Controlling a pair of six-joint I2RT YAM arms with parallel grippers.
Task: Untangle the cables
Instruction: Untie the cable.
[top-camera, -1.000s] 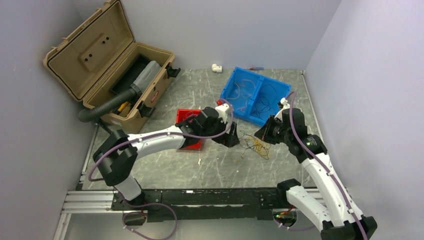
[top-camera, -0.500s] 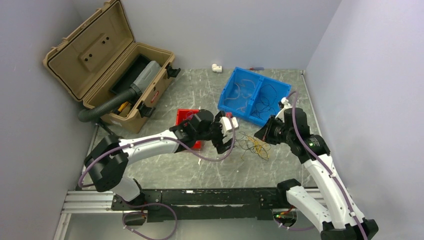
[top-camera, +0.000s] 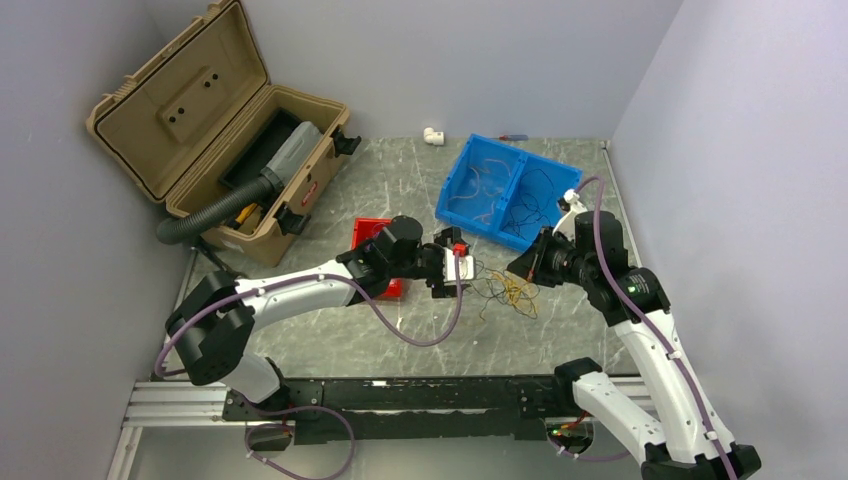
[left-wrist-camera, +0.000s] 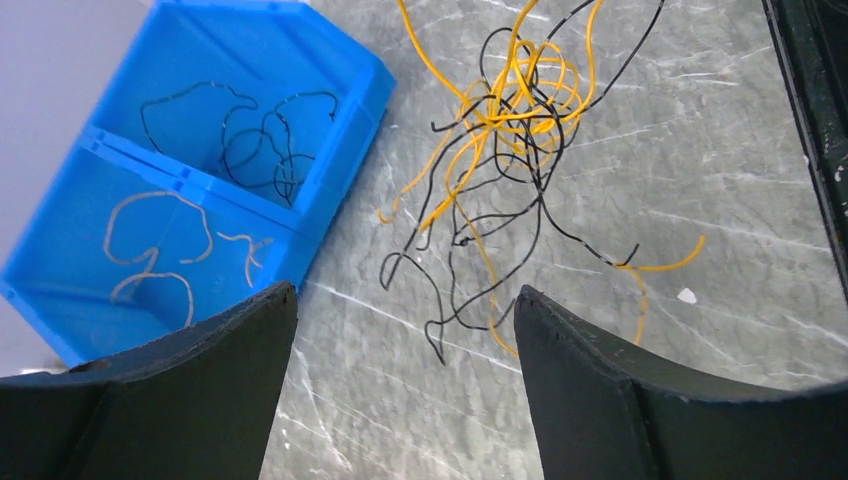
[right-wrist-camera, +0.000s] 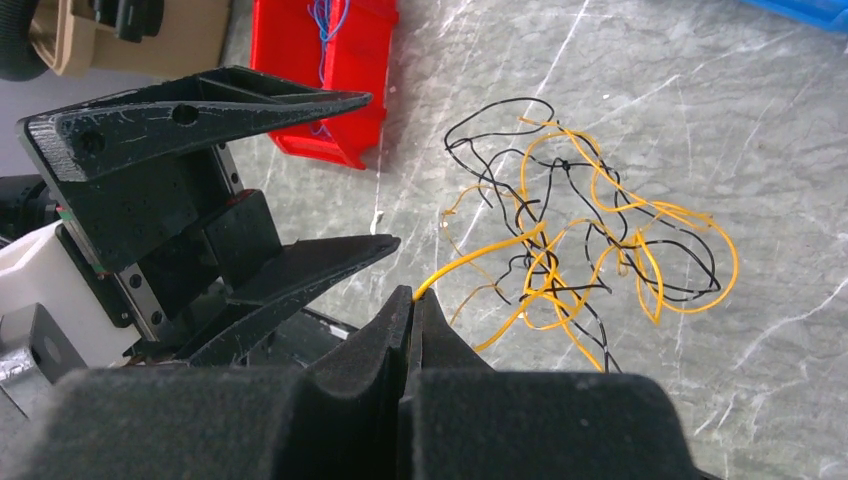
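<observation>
Hanging in a loose tangle, the yellow-orange and black cables (top-camera: 508, 290) are held above the table (top-camera: 330, 345), a little right of its middle and near the blue bin (left-wrist-camera: 340, 160), which holds some more strands. The right tool (right-wrist-camera: 412, 300) is clenched on the end of one yellow strand. The left tool (left-wrist-camera: 405, 300) hangs released just left of the tangle, grasping nothing, with a red bin (top-camera: 365, 235) behind it.

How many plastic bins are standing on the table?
2. The blue bin with two compartments is at the far right of the table; the red bin is near the middle, partly hidden by the left arm. No other is visible.
</observation>
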